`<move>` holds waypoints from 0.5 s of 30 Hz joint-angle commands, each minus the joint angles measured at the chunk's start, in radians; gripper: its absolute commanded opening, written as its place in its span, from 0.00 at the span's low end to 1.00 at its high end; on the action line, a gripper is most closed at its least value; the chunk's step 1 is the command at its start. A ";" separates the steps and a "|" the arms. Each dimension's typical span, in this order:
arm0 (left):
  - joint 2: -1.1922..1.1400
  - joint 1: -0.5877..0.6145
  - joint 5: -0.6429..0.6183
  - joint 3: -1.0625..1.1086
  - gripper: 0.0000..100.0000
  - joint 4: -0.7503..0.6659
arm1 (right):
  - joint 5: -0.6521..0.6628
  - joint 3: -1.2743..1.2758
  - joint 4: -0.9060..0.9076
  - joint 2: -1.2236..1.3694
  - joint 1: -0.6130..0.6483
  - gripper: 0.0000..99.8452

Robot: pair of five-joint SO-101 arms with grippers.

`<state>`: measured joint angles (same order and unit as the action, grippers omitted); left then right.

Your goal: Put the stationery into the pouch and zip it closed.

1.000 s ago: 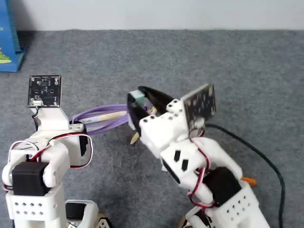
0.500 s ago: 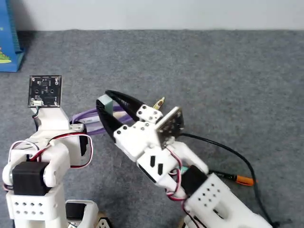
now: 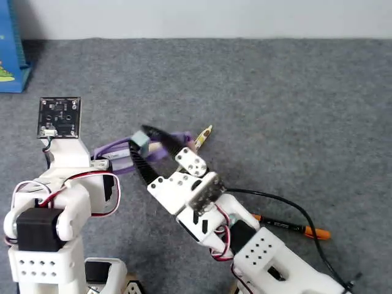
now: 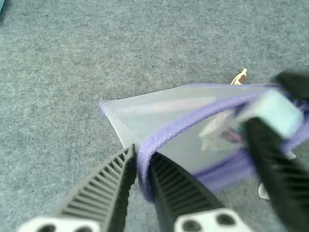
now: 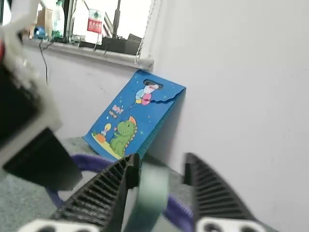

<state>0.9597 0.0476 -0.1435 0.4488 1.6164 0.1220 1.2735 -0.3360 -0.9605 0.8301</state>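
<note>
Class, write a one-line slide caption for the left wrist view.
Left hand pinches the pouch by its purple edge; right hand holds a pale green block at its rim.

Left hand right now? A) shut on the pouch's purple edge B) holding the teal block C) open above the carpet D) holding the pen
A: the left hand is shut on the purple edge of the pouch; the teal block is in the right hand.

The high view looks steeply down from behind the arms; the left wrist view sits close on the pouch (image 4: 154,116), the right one looks out across the room.
</note>
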 commanded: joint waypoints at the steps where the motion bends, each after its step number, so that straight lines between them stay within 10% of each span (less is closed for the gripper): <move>1: 0.008 0.000 -0.011 0.002 0.01 -0.020 | -0.086 -0.063 0.174 -0.108 0.007 0.23; 15: 0.008 0.000 -0.011 0.002 0.01 -0.020 | -0.442 -0.399 0.986 -0.119 -0.291 0.17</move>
<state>0.9597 0.0476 -0.1435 0.4503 1.6164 -0.2816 0.9482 0.5754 -1.1155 0.5938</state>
